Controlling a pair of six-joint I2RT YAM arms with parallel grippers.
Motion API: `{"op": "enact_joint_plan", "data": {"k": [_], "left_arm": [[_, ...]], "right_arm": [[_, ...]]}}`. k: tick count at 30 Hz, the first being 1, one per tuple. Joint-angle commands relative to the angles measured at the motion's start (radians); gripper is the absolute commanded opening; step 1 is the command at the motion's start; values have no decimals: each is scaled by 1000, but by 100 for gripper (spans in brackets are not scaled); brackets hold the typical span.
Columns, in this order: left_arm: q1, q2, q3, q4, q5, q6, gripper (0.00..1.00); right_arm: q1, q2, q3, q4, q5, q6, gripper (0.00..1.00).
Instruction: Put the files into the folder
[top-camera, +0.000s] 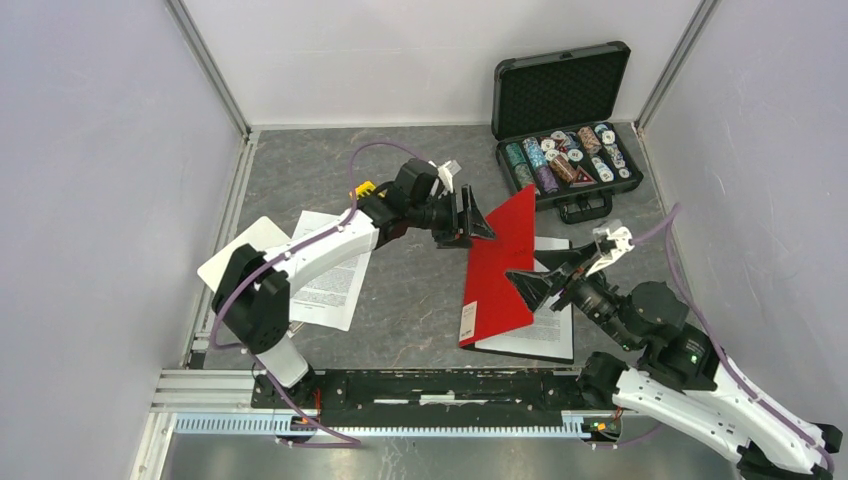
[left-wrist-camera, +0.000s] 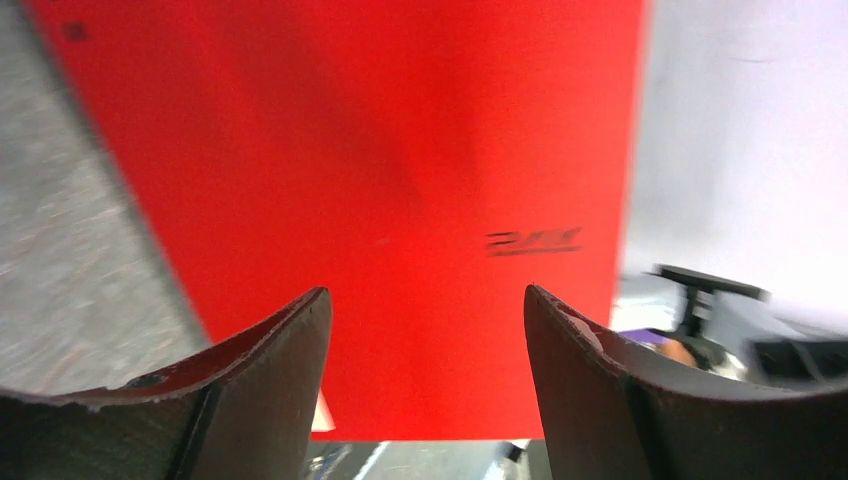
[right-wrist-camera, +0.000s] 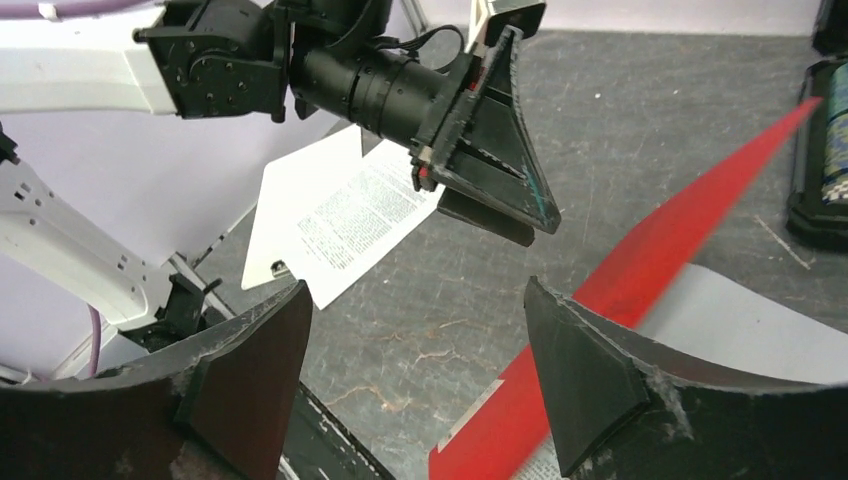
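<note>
White paper comes first on your left: a printed sheet (top-camera: 335, 275) lies flat on the counter (top-camera: 420, 310), overlapping a white clipboard (top-camera: 240, 258). Its long axis runs near to far with a slight lean. It sits beside the left arm's own forearm, behind where that arm points, and well apart from the folder.

Moving right, your left fingers (top-camera: 478, 220) are spread wide and hold nothing. They face the red outside of the folder (top-camera: 505, 270), just beside its far left corner. I cannot tell whether they touch it.

The folder's cover stands tilted up in the middle of the counter, with its long axis running from near-left to far-right. From the right wrist it shows almost edge-on and blurred.

At the cover's raised edge, your right fingers (top-camera: 530, 285) are also spread and empty, with one tip on each side of it. Beneath them a second sheet (top-camera: 550, 335) lies flat in the folder.

The sheet outside the folder lies on the left arm's side, so in my judgement that arm is the nearer one to fetch it. You would have to turn back left and away from the cover.
</note>
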Motion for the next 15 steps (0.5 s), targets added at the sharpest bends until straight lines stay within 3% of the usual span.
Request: {"op": "enact_joint_plan", "data": {"k": [1,5,9,15], "left_arm": [[9,11,50,-189,-155,144,76],[78,-126,-33,-296,-364,162,76],[217,-337,-144,-347,-461,177,77],[323,-516,-233,-488,-554,277,90]], "right_arm": [[0,70,-10,12,-57,17,82],[0,176,-39,31,-99,39,76],[0,306,-109,104,-107,51,68],[3,598,-190,304,-142,78,54]]}}
